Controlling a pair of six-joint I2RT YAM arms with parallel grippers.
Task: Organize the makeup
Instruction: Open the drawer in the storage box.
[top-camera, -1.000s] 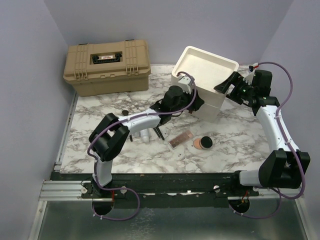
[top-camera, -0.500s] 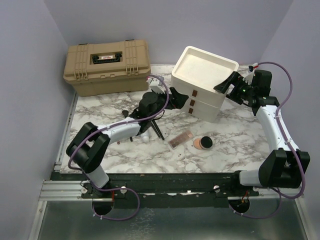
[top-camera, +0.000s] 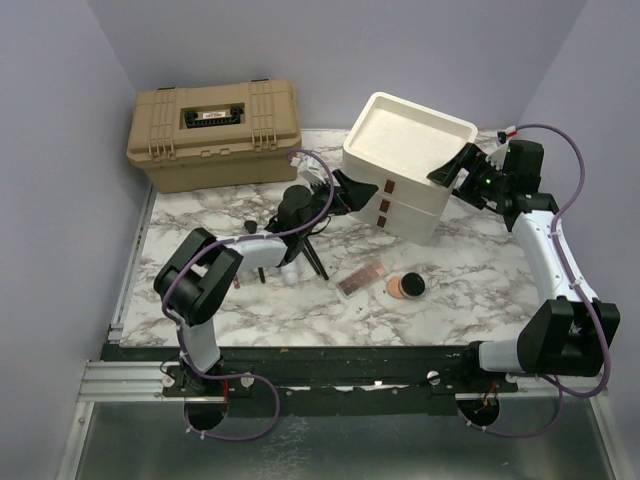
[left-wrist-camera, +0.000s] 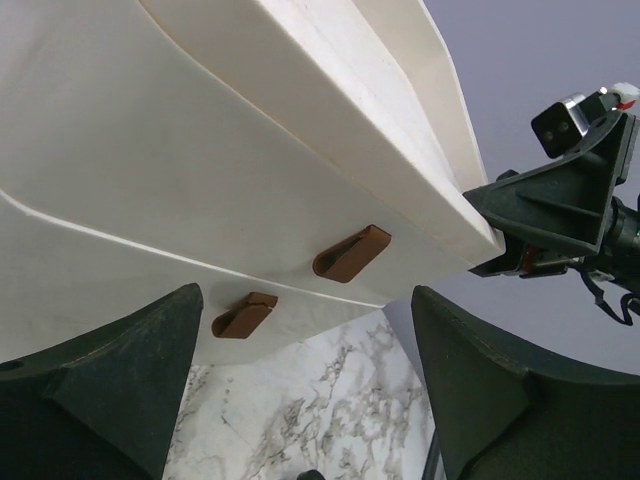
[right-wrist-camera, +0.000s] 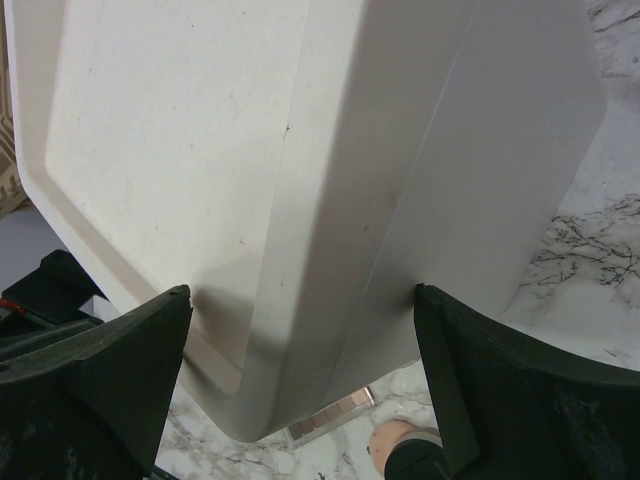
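Marble worktop (top-camera: 223, 327): your left end effector (top-camera: 349, 189) and right end effector (top-camera: 452, 166) both gape wide at drawer unit (top-camera: 410, 135); pink palette (top-camera: 362, 279), compact (top-camera: 406, 286) lie in front of left, nearer you.

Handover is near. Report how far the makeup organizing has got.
Done: nothing; the pink palette, round compact and brushes lie on the table. In hand: the open left gripper faces the brown handles of the drawer unit; the open right gripper straddles its corner. Left: opening a drawer, stowing everything.
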